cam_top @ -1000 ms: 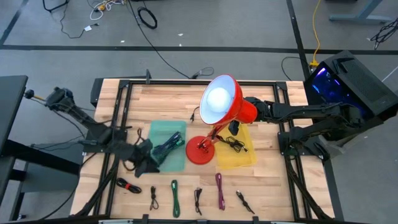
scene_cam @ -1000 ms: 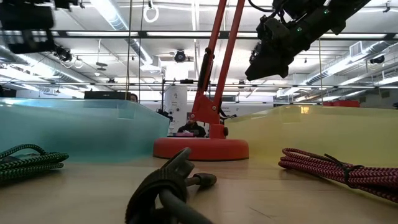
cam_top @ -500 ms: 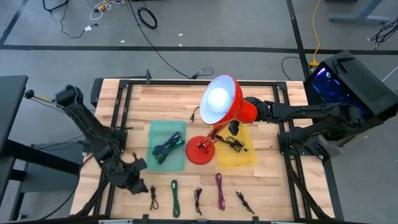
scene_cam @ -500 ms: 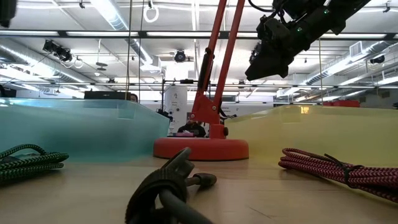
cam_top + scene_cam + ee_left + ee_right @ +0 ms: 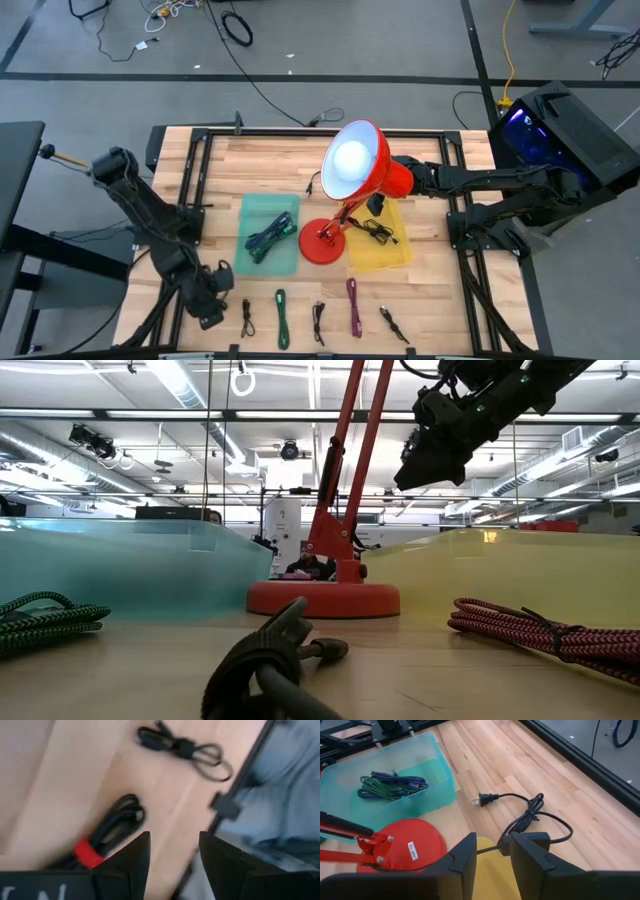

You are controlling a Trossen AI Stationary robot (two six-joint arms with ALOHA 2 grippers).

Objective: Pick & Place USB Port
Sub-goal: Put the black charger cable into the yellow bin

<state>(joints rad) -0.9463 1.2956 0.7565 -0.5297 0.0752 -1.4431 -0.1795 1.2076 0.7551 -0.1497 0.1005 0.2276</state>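
Left gripper [image 5: 208, 303] hangs low at the front-left corner of the table [image 5: 270, 160], its fingers [image 5: 131, 857] parted and empty, just over a black cable bundle with a red tie [image 5: 102, 837]; a second small black cable [image 5: 184, 751] lies a little beyond it, near the table's edge rail. Along the front edge runs a row of cables still to be sorted: a green braided cable [image 5: 281, 315], a short black cable [image 5: 319, 321], a magenta cable [image 5: 353, 305] and another black one [image 5: 392, 322]. The teal bin [image 5: 270, 235] already holds a tangle of cables, and the yellow bin [image 5: 380, 240] holds one black cable, with the red desk lamp [image 5: 345, 180] standing between them. Right gripper [image 5: 492, 855] waits above the yellow bin, fingers slightly apart with nothing between them. The risk, as I judge it, is a bad grasp on the red-tied bundle: the wrist picture is blurred, so the fingers may not be centred, and closing off to one side could pinch a single loop and let the bundle trail or drop. Carrying it inward, the arm could also brush the lamp's base.
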